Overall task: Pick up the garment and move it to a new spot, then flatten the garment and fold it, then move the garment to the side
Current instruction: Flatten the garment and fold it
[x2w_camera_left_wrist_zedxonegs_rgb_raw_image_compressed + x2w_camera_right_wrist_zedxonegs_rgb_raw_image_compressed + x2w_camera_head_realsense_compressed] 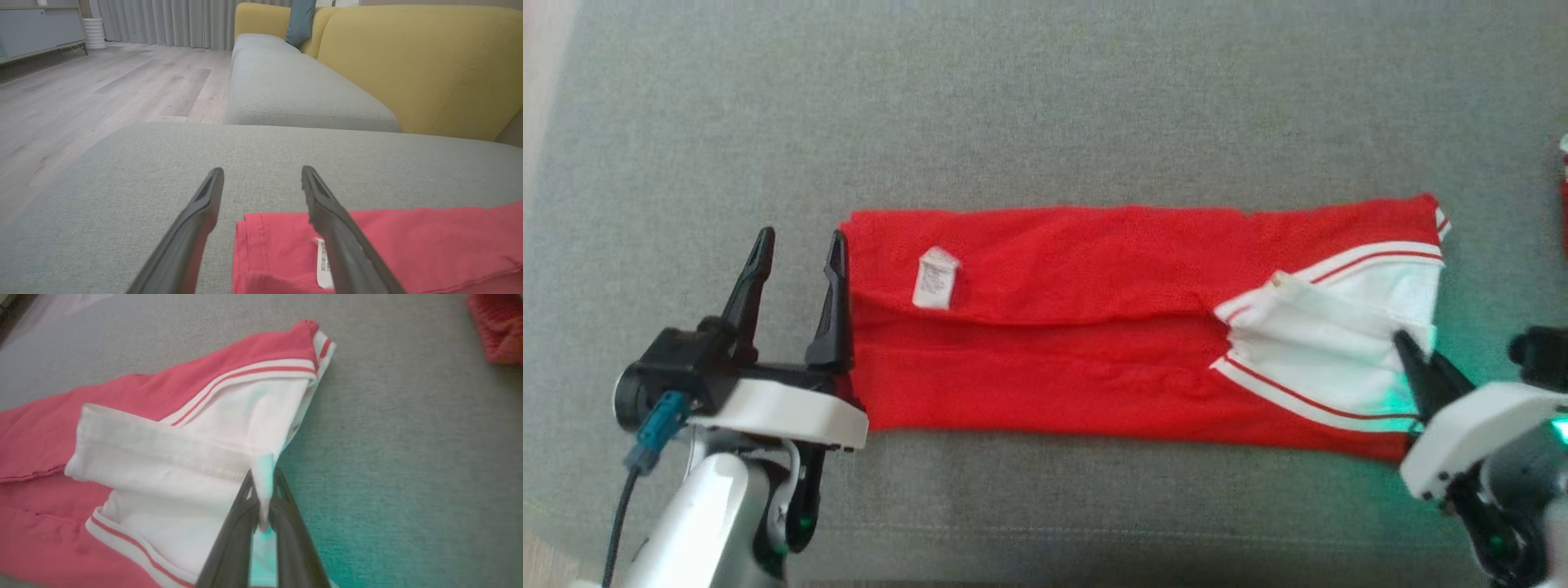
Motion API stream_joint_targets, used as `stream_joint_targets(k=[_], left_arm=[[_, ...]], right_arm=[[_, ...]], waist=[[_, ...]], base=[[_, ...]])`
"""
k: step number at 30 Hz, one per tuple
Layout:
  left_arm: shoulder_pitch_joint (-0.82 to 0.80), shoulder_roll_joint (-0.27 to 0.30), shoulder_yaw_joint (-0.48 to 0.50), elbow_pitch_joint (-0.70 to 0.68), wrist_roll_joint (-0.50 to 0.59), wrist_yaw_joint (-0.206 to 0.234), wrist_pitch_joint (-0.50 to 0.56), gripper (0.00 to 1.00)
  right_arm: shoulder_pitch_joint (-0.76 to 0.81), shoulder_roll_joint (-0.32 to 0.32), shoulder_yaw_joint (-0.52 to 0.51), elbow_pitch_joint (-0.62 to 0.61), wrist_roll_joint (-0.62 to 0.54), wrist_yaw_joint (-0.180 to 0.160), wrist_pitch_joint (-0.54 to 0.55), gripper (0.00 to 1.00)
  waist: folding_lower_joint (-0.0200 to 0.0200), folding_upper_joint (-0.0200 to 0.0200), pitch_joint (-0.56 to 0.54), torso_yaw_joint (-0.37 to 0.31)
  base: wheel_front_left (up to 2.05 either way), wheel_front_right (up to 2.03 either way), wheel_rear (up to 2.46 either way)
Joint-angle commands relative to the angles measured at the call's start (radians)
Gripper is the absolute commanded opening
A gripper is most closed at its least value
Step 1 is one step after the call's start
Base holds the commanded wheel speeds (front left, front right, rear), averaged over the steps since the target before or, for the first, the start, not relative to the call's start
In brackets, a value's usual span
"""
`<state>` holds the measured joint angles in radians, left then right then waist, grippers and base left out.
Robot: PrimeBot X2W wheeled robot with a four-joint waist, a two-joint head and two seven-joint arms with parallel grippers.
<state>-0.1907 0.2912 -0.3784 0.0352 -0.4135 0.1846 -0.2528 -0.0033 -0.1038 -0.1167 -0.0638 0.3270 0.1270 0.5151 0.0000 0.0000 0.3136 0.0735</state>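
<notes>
On grey cushion [1045, 106], right tool [264, 476] tight on garment [1054, 367].

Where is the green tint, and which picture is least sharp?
Head view: green glow on the white end of the garment beside the right claw. Right wrist view: same teal cast on the cushion, whole picture soft. Left wrist view: no tint, sharper.

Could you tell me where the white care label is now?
In the head view, the label lies on the red garment's left end, beside the open left pincer.
</notes>
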Motion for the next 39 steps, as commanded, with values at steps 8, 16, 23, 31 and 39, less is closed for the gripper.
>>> stream_joint_targets(k=[8,16,23,31,39], left_arm=[[0.005,-0.013,0.077,-0.066,0.046,-0.01,-0.009,1.0],[0.037,-0.04,0.117,-0.068,0.078,-0.038,-0.009,1.0],[0.062,-0.063,0.132,-0.051,0.095,-0.054,-0.009,1.0],[0.061,-0.092,0.127,-0.034,0.111,-0.076,-0.009,1.0],[0.046,-0.117,0.111,-0.004,0.122,-0.1,-0.009,1.0]], right_arm=[[0.038,-0.066,-0.1,-0.03,-0.01,0.004,-0.06,0.0],[0.016,-0.106,-0.081,-0.043,-0.018,0.004,-0.09,0.0],[-0.065,-0.046,0.151,-0.18,-0.019,0.004,-0.033,0.0],[-0.169,0.051,0.453,0.014,0.131,0.004,-0.111,0.0],[-0.303,0.053,0.687,0.292,0.407,0.004,-0.341,0.0]], waist=[[0.0,0.0,-0.069,0.008],[0.0,0.0,-0.109,0.034],[0.0,0.0,-0.154,0.049],[0.0,0.0,-0.166,0.097],[0.0,0.0,-0.147,0.151]], base=[[0.0,0.0,0.0],[0.0,0.0,0.0],[0.0,0.0,0.0],[0.0,0.0,0.0],[0.0,0.0,0.0]])
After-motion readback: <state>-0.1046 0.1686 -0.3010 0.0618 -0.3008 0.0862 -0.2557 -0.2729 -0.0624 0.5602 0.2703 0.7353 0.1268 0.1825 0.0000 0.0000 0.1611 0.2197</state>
